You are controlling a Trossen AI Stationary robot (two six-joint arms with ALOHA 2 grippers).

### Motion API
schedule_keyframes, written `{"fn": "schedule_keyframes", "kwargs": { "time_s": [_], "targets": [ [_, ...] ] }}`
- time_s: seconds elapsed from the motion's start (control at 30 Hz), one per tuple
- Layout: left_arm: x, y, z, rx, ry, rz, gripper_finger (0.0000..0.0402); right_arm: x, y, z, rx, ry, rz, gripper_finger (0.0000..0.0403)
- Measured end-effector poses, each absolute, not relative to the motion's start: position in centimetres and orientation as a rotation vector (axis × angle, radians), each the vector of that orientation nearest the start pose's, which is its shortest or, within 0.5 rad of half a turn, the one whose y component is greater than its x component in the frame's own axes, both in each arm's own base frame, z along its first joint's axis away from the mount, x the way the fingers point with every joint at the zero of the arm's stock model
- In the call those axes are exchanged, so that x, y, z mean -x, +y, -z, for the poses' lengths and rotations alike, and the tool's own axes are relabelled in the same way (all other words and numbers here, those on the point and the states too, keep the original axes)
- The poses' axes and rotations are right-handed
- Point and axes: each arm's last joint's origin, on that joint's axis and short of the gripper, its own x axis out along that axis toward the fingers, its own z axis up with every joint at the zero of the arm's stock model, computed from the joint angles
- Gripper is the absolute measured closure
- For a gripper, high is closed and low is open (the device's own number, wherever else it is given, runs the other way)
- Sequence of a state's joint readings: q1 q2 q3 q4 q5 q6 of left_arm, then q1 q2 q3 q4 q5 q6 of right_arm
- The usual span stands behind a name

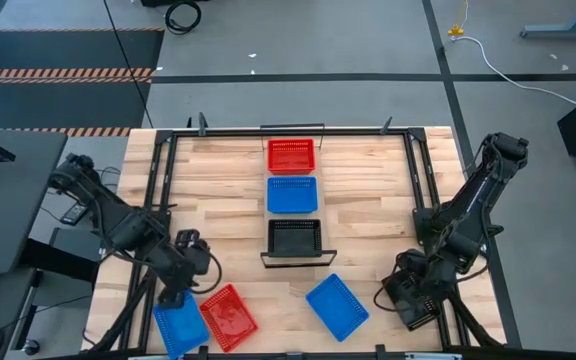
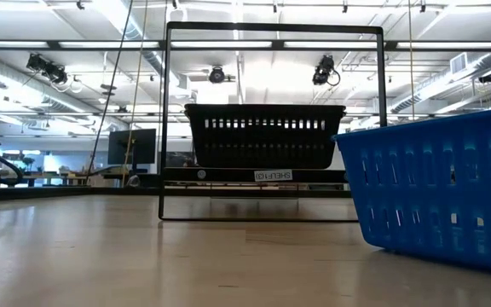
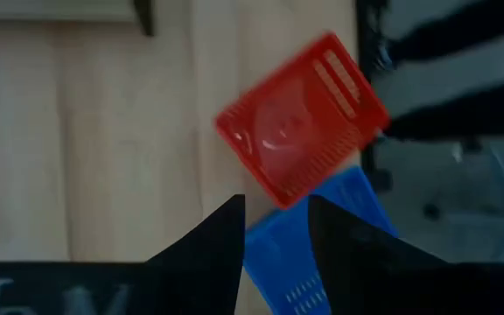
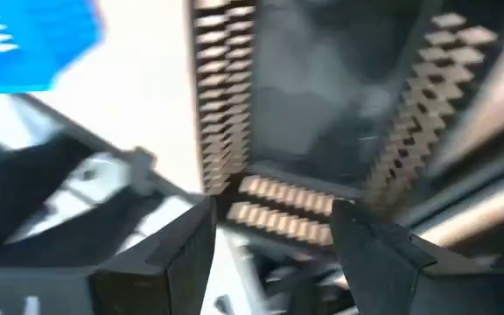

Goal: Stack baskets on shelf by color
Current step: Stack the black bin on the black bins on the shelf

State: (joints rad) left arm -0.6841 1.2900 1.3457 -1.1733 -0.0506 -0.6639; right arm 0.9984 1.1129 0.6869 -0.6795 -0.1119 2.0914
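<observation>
Left arm reaches in from the left edge of the high view, elbow bent, wrist low at lower left. Left gripper (image 1: 173, 296) hangs over the far end of a blue plastic mesh basket (image 1: 179, 327); its fingers (image 3: 221, 241) stand narrowly apart, holding nothing. Touching that basket's right side lies a tilted red plastic mesh basket (image 1: 228, 317).

Frame centre: the long narrow light-wood shelf (image 1: 294, 258) carries three baskets in a column: red mesh basket (image 1: 291, 155) at the top, blue mesh basket (image 1: 292, 194) in the middle, black mesh basket (image 1: 295, 238) lowest.

Lower centre-right: a loose blue mesh basket (image 1: 337, 305), tilted.

Right arm folds down from the right edge to lower right. Right gripper (image 1: 415, 296) sits over a second black mesh basket (image 1: 418, 308); fingers apart, grip cannot be told.

Count: two red, three blue, two black.
</observation>
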Motion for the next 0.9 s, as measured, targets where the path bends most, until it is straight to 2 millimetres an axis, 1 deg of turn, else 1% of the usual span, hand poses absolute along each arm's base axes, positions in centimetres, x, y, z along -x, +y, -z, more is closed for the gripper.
{"fn": "schedule_keyframes", "kwargs": {
  "time_s": [0.07, 0.13, 0.2, 0.4, 0.5, 0.63, 0.77, 0.9],
  "targets": [
    [-18.0, -14.3, -34.4, 0.18, 1.156, 0.146, 0.0269, -10.5, 17.0, -20.5, -1.204, 1.494, 0.449, 0.0179],
    [-18.0, -14.3, -34.4, 0.183, 1.141, 0.117, 0.0269, -10.6, 17.4, -19.8, -1.17, 1.553, 0.483, 0.0185],
    [-18.1, -14.3, -34.5, 0.191, 1.125, 0.109, 0.0269, -10.9, 18.0, -19.3, -1.171, 1.572, 0.473, 0.0192],
    [-18.3, -14.5, -34.6, 0.206, 1.1, 0.123, 0.0269, -13.3, 19.5, -18.5, -1.324, 1.448, 0.426, 0.0205],
    [-18.1, -14.8, -34.6, 0.17, 1.106, 0.167, 0.0269, -14.2, 19.9, -17.8, -1.336, 1.443, 0.447, 0.0206],
    [-17.9, -15.0, -34.6, 0.119, 1.109, 0.212, 0.0269, -15.1, 20.3, -16.8, -1.292, 1.453, 0.475, 0.0206],
    [-17.8, -15.0, -34.6, 0.093, 1.11, 0.224, 0.0269, -15.3, 20.3, -15.0, -1.227, 1.512, 0.569, 0.0207],
    [-17.8, -15.0, -34.6, 0.089, 1.11, 0.225, 0.0269, -15.5, 20.4, -13.7, -1.147, 1.539, 0.576, 0.021]
  ]
}}
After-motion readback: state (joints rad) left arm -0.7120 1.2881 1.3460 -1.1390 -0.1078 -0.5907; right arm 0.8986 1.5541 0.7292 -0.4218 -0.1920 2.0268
